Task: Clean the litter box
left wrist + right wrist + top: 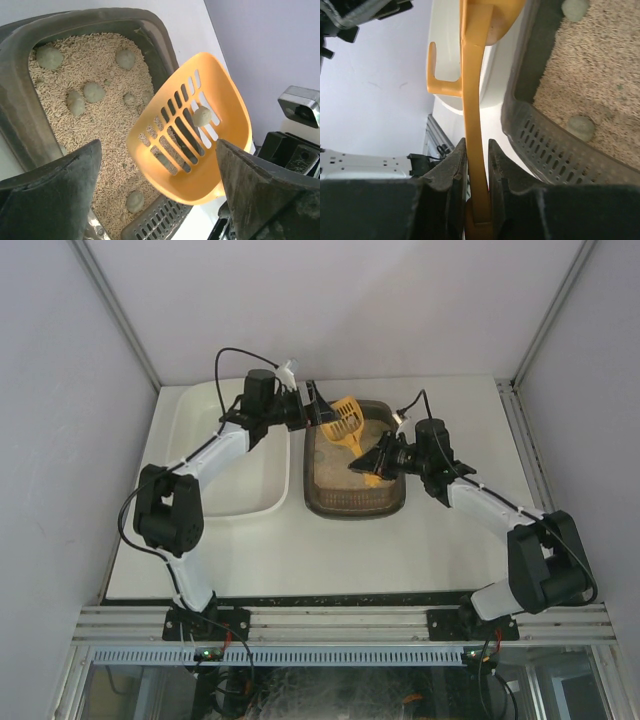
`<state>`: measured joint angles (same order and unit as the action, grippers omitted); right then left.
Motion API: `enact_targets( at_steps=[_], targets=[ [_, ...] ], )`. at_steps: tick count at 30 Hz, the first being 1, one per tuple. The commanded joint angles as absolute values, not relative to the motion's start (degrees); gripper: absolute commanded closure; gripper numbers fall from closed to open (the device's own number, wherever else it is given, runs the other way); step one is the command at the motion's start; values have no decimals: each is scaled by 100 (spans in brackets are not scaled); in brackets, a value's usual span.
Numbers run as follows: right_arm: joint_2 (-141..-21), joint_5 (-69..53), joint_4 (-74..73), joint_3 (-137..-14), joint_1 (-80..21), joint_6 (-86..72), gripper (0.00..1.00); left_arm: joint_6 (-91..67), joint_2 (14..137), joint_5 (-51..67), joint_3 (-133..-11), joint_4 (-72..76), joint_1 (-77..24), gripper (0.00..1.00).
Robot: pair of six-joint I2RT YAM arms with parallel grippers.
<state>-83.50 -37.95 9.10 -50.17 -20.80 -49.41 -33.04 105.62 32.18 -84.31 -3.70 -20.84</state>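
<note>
From above, the left gripper [318, 406] is hard to make out beside the scoop [345, 422]; the litter box [355, 512] lies below both. Left wrist: spread jaws frame the scoop, one clump [202, 116] inside. Right wrist: the right gripper [479, 165] pinches the handle, the bowl cut off.

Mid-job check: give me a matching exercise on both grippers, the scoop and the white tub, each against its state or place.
1 left gripper
2 right gripper
3 scoop
4 white tub

A clamped on the handle
B carries one clump
C open
D beside the litter box

Pairs: 1-C, 2-A, 3-B, 4-D.
</note>
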Motion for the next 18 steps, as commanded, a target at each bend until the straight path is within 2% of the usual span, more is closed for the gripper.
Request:
enact_targets(
  at_steps=[1, 7, 18],
  targets=[
    [-8080, -3415, 283, -5131, -1994, -4334, 100, -3262, 10185, 2739, -8647, -487, -2098, 0],
    [-8261, -3341, -139, -5105, -1873, -3837, 100, -3319, 9891, 2296, -9041, -1045, -2099, 0],
    [-8377, -1906, -648, -5098, -2096, -3127, 100, -2488, 9007, 180, -9373, -3015, -2096, 0]
  ],
)
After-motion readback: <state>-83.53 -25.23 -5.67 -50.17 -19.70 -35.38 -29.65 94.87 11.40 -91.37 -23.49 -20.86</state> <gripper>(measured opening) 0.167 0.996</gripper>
